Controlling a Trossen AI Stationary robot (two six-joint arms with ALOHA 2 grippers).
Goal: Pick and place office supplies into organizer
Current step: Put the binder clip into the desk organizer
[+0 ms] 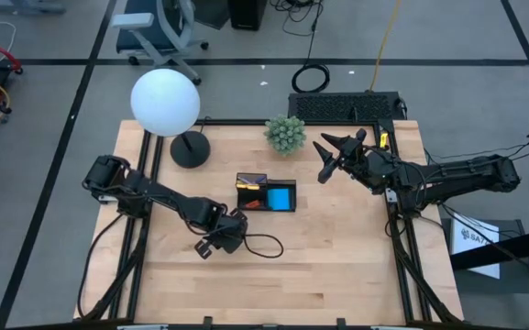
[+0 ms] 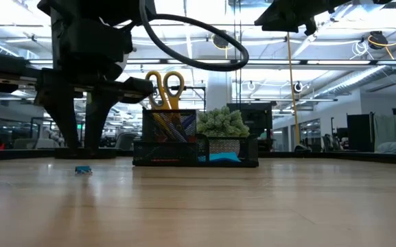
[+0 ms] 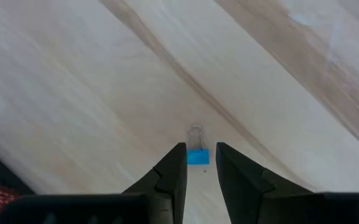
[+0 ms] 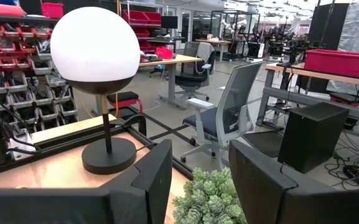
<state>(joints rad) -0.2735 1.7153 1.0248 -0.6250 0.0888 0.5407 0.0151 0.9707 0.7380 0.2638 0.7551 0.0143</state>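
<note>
Left gripper [image 3: 200, 163] low over the wooden table [image 1: 337, 266], pointed down, fingers [image 3: 173, 171] set narrowly apart with a slim gap between them, nothing clamped. Small blue binder clip [image 3: 197, 155] lying flat on the boards right at the mouth of that gap, just ahead of the fingertips, its wire loop stretching away from them; whether the tips touch it, impossible to tell. Same clip [image 2: 83, 169] seen from table level as a tiny blue piece on the surface beneath the dark arm. Black organizer [image 1: 266, 193] just beyond the left gripper [image 1: 230, 236], toward the table's far edge, a blue sticky-note pad [image 1: 281, 197] lying in its wider compartment. Yellow-handled scissors [image 2: 165, 89] standing upright in the tall mesh part of the organizer [image 2: 195, 147] among slim pens. Right gripper [image 1: 330, 158] raised well off the table, far from the clip, fingers [image 4: 154, 171] partly open and empty. Green spiky plant ball [image 4: 207, 199] directly in front of and below those open fingers; lamp with white globe [image 4: 95, 50] and round black base farther past it. Office chair [image 4: 229, 115] beyond the table edge.
</note>
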